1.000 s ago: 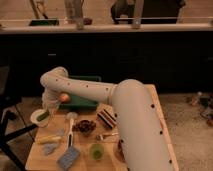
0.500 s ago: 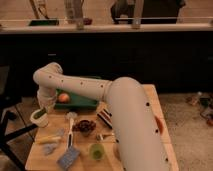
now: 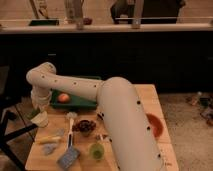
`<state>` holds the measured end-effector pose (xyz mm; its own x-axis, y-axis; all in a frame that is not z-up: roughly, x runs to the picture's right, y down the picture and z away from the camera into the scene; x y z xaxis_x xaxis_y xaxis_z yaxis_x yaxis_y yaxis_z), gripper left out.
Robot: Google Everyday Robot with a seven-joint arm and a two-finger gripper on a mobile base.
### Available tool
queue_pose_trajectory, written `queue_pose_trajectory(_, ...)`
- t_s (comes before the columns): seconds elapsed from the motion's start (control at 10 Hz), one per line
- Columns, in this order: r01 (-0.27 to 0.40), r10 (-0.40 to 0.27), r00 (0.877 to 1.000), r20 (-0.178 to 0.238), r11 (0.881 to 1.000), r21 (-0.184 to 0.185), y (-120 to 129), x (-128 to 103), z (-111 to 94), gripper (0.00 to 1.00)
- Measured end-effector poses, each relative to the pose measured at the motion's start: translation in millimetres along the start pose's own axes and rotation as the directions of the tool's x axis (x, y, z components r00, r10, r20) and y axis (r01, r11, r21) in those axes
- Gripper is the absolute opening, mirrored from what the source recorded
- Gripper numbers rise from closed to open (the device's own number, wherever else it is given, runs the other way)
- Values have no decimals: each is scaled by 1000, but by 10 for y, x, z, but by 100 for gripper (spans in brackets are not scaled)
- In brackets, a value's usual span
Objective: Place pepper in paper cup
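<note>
Gripper (image 3: pixel 37 111) hangs at the table's (image 3: pixel 150 97) left edge, directly over the paper cup (image 3: pixel 41 120); its fingers are nearly closed. Something green, judged to be the pepper (image 3: pixel 34 114), shows at the cup's rim beneath the fingertips, partly hidden. Risk: the cup is light and stands near the edge, so any contact could tip it or push it off; a release off centre could drop the pepper outside. The cup appears small, white and plain, with a wide rim.
</note>
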<state>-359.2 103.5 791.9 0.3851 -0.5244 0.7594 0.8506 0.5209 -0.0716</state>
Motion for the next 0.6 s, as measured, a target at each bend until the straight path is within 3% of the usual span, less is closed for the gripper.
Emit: queue_pose_trajectory(0.6, 9, -10, 999, 34, 1000, 22, -52, -133, 51, 3)
